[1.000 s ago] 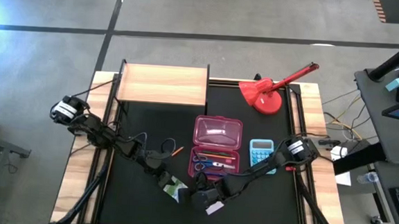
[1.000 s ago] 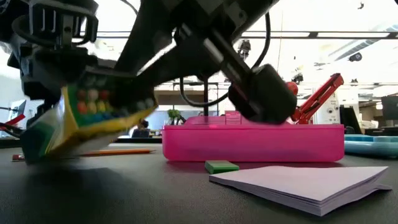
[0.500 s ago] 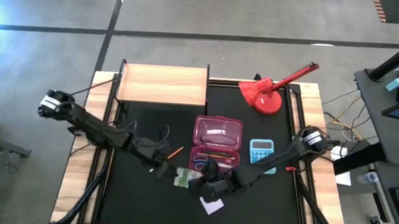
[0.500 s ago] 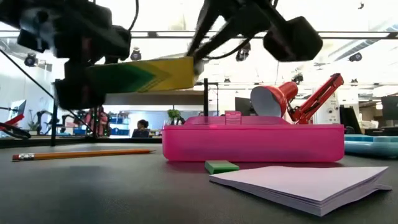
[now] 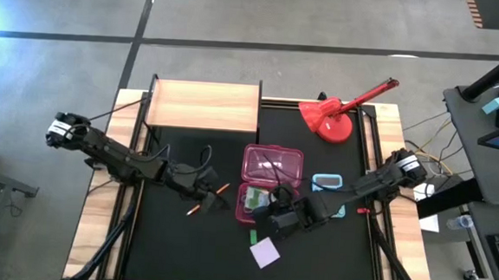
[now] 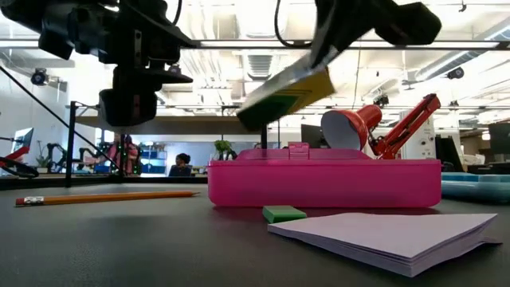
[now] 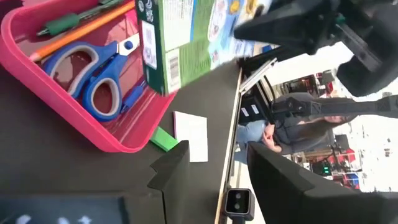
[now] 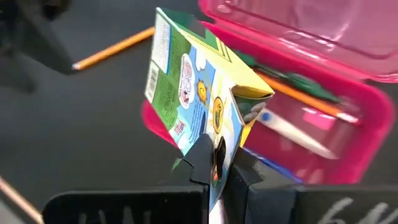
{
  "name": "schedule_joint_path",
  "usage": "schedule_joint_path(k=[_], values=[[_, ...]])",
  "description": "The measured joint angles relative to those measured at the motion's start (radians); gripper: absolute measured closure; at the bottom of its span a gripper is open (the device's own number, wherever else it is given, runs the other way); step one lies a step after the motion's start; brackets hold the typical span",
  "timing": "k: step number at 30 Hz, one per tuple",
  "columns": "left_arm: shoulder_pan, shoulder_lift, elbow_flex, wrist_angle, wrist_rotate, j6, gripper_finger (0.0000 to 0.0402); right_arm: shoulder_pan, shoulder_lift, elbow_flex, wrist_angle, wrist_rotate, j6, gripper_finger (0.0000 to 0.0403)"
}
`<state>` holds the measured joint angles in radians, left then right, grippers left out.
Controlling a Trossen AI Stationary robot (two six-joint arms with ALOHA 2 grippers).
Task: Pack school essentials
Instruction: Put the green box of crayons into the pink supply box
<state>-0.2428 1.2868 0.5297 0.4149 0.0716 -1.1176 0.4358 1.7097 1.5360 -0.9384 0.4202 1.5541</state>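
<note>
The green-and-yellow box (image 8: pixel 189 93) hangs tilted over the open pink pencil case (image 5: pixel 271 183) in my right gripper (image 8: pixel 219 163), which is shut on it. In the case's tray lie the blue-handled scissors (image 7: pixel 93 74), a green pen (image 7: pixel 62 25) and an orange pencil (image 7: pixel 81 31). My left gripper (image 7: pixel 214 174) is open and hovers left of the case, above the table. A second orange pencil (image 5: pixel 207 198) lies flat on the black mat near it. The green eraser (image 6: pixel 283 213) and the lilac pad (image 6: pixel 390 235) lie flat on the near side of the case. My right gripper pinches the box by its upper end between its two fingers. The fingers reach it from the table's near right side. The box is lifted clear and slants over the case's tray (image 6: pixel 287 94), its free end lower than the held end.
The light-blue calculator (image 5: pixel 327 181) lies right of the case, partly under my right arm. A red desk lamp (image 5: pixel 333 115) stands at the far right, and a wooden shelf (image 5: pixel 204 105) at the far left. Bare black mat lies along the near edge and on the left.
A second ago my left gripper had the box low at the near edge. Both grippers rose with it held level between them. The left has let go and moved toward the table's far edge. The right has carried the box toward the far edge, over the case, and tipped it.
</note>
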Motion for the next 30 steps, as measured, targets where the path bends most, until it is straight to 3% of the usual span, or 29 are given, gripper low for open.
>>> schedule_joint_path(k=[8,15,30], values=[[0.001,-0.029,-0.003,-0.003,0.001,-0.001,0.0258,0.0,-0.004,-0.007,-0.165,-0.073,0.0,0.0395],[0.001,-0.084,-0.004,-0.001,0.001,0.0,0.0258,-0.036,-0.004,-0.012,-0.231,-0.203,-0.107,0.0395],[0.001,-0.151,-0.007,-0.005,-0.008,0.029,0.0258,-0.242,-0.004,-0.013,-0.242,-0.513,-0.751,0.0395]])
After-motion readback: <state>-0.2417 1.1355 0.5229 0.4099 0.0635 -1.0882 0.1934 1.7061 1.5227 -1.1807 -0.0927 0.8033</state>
